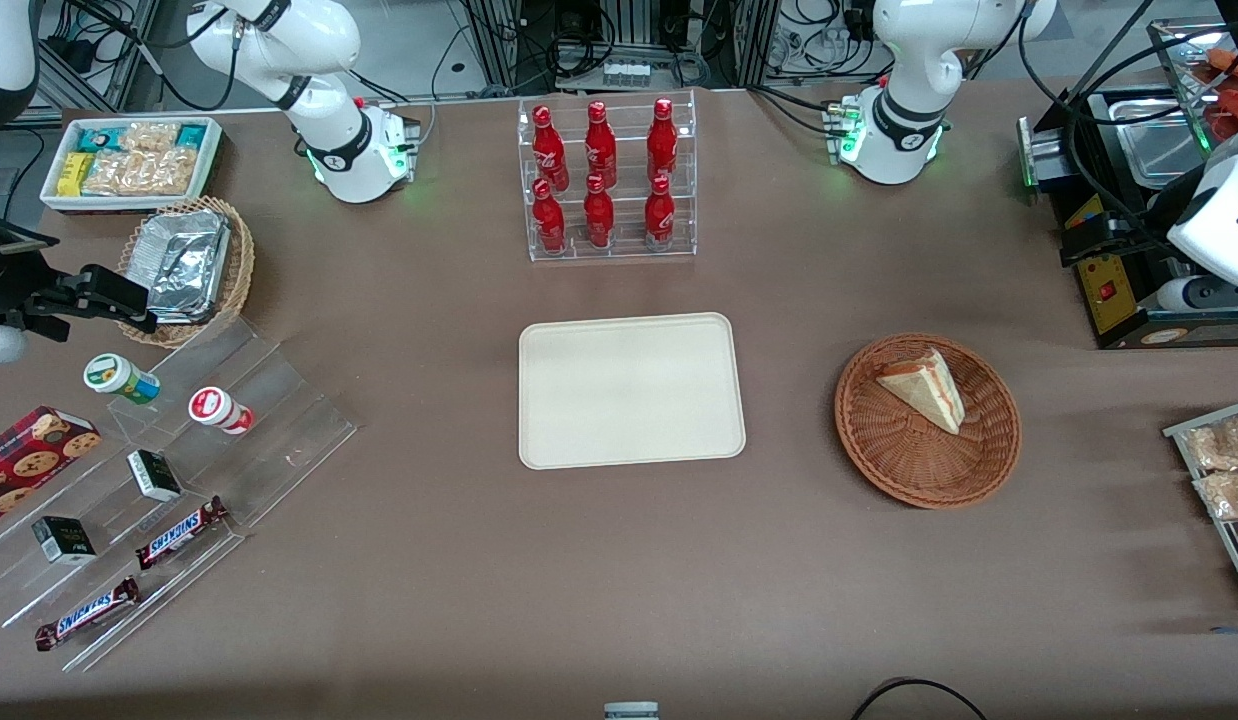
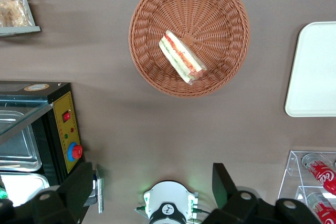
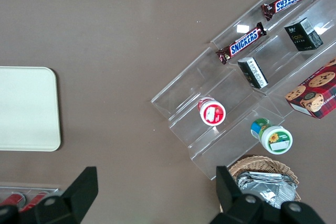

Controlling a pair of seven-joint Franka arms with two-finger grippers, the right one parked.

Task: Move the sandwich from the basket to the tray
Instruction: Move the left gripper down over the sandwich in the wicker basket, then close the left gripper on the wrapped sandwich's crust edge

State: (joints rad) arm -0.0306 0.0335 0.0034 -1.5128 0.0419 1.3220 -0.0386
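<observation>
Sandwich (image 1: 924,390) lies in the basket (image 1: 927,470), long axis from eleven to five o'clock in the front view, filling edge toward the working arm's end. Tray (image 1: 630,443) sits beside. Hand (image 2: 152,192) spread wide, high above the tabletop (image 1: 619,560).

A robotics lab staged as a snack shop; cabling behind the table (image 1: 619,560); cola bottles (image 1: 601,175) racked at its edge.
</observation>
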